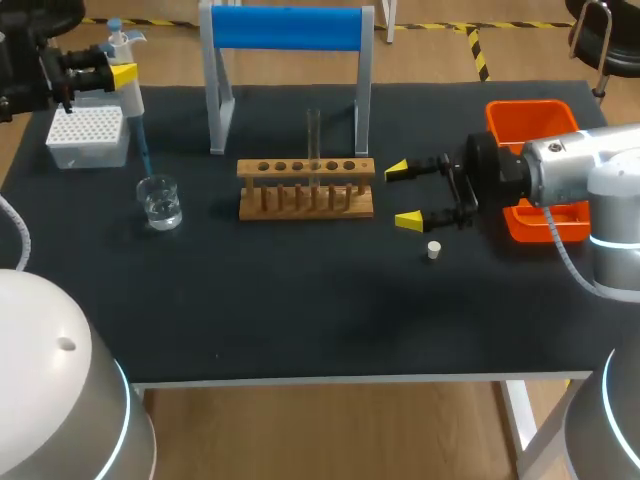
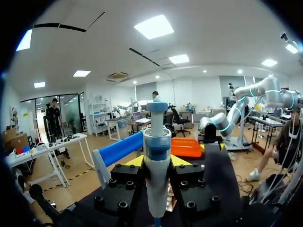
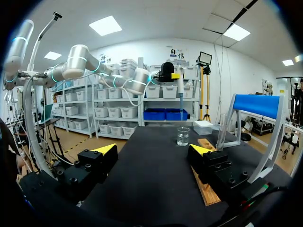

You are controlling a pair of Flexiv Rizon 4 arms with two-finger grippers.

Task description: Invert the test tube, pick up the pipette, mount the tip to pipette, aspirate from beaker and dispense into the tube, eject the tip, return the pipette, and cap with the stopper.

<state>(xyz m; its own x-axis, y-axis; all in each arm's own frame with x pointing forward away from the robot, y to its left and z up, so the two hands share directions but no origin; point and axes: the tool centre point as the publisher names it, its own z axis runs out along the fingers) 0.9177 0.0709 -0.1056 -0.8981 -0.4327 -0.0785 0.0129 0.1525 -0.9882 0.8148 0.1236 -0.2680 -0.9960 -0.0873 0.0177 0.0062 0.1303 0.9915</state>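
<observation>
My left gripper (image 1: 112, 72) is at the far left of the table, shut on the white and blue pipette (image 1: 128, 85). The pipette's blue tip (image 1: 144, 150) points down, ending just above the glass beaker (image 1: 160, 203) of clear liquid. In the left wrist view the pipette (image 2: 157, 142) stands upright between the fingers of the left gripper (image 2: 157, 163). A test tube (image 1: 314, 140) stands upright in the wooden rack (image 1: 306, 187). My right gripper (image 1: 408, 195) is open and empty just right of the rack. A small white stopper (image 1: 434, 250) lies on the mat near it.
A white tip box (image 1: 88, 135) sits at the back left, behind the beaker. A blue-topped stand (image 1: 287, 30) rises behind the rack. An orange tray (image 1: 535, 125) lies at the right, under my right arm. From the right wrist, the beaker (image 3: 183, 136) and rack (image 3: 208, 184) lie ahead.
</observation>
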